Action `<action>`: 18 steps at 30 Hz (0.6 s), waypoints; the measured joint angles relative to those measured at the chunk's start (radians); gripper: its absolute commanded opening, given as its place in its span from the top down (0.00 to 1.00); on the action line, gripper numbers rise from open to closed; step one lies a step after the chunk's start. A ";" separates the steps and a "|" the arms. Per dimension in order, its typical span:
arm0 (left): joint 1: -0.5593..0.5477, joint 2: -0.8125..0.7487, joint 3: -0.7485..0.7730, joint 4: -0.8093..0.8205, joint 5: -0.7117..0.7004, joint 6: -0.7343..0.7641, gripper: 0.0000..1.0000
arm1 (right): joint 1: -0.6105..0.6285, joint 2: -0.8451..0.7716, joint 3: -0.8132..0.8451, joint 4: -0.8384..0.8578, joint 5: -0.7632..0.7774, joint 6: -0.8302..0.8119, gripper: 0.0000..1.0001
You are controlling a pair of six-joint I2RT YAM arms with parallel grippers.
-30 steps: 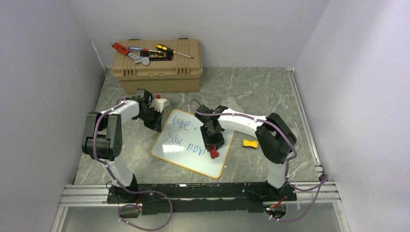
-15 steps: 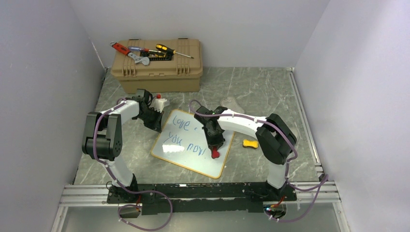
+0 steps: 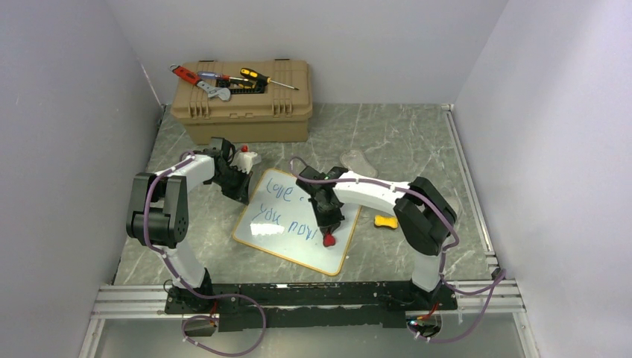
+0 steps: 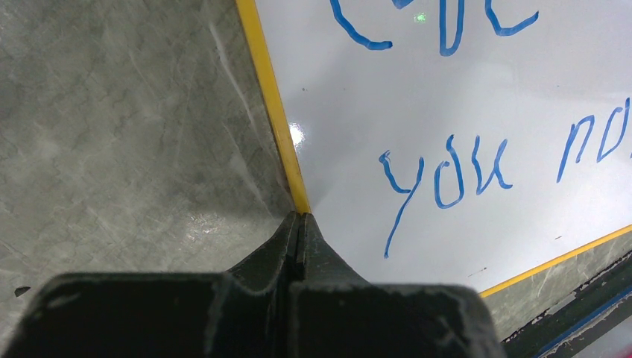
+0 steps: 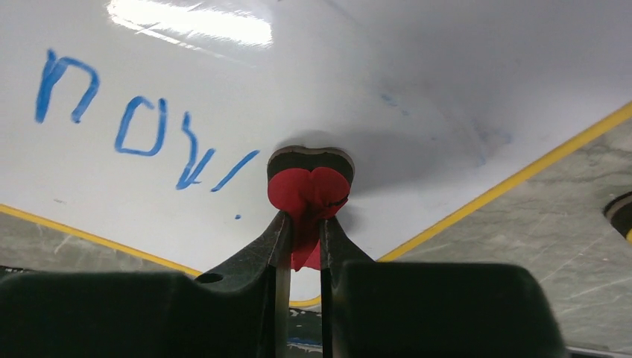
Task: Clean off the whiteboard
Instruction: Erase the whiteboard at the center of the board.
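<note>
Blue handwriting marks the one whiteboard (image 3: pixel 276 233), which lies askew on the grey tabletop (image 3: pixel 402 142). The right hand (image 5: pixel 302 220) pinches one red eraser (image 5: pixel 309 186) resting on the board. The left hand (image 4: pixel 300 224), pressed together, meets the board's yellow frame. One tan toolbox (image 3: pixel 246 112) sits behind.

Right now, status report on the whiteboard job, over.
Left gripper shut at whiteboard frame. Right gripper pinching red eraser on the board. Blue writing unerased. Nothing in the way.
</note>
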 measured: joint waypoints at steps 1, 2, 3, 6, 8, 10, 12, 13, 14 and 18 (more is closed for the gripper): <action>0.000 0.000 0.000 0.000 0.000 0.000 1.00 | 0.008 0.000 0.000 0.003 -0.002 0.000 0.91; 0.000 0.000 0.000 0.000 0.000 0.000 1.00 | 0.018 0.000 0.000 0.009 -0.007 0.001 0.91; 0.000 0.000 0.000 0.000 0.000 0.000 1.00 | 0.027 0.001 0.000 0.015 -0.011 0.002 0.91; 0.000 0.000 0.000 0.000 0.000 0.000 1.00 | 0.056 0.015 0.014 0.027 -0.025 0.008 0.91; 0.000 0.001 0.000 0.000 0.002 0.000 1.00 | 0.071 0.040 0.048 0.032 -0.029 0.016 0.92; 0.001 0.002 0.000 0.000 0.004 0.000 1.00 | 0.084 0.072 0.091 0.045 -0.035 0.023 0.93; 0.004 0.005 0.000 0.001 0.010 0.000 1.00 | 0.094 0.116 0.150 0.060 -0.042 0.031 0.94; 0.005 0.006 0.000 0.001 0.013 -0.001 1.00 | 0.096 0.138 0.182 0.071 -0.042 0.036 0.94; 0.006 0.006 0.000 0.001 0.014 0.000 1.00 | 0.099 0.157 0.208 0.080 -0.042 0.042 0.95; 0.008 0.007 0.000 0.001 0.017 0.000 1.00 | 0.103 0.192 0.254 0.119 -0.035 0.060 0.96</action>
